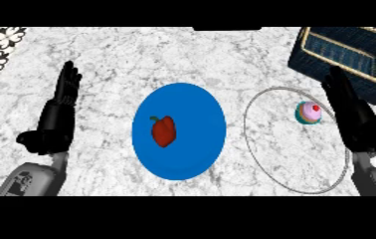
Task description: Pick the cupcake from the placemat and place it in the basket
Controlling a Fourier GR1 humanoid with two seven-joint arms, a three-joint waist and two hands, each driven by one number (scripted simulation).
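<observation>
The cupcake (309,113), pink frosting with a red cherry and a teal wrapper, stands on the round placemat (246,133), near its upper right rim. My right hand (354,121) is just to the right of the cupcake, fingers straight and pointing away from me, open; I cannot tell whether it touches the cupcake. The blue plate lies at the centre with a red bell pepper (164,132) on it. Over at the left, my left hand (55,118) rests open with fingers up.
The basket, dark blue with gold trim (334,51), stands at the back right, just beyond the placemat and my right hand. A black-and-white patterned object (9,38) shows at the far left edge. The counter is white marble.
</observation>
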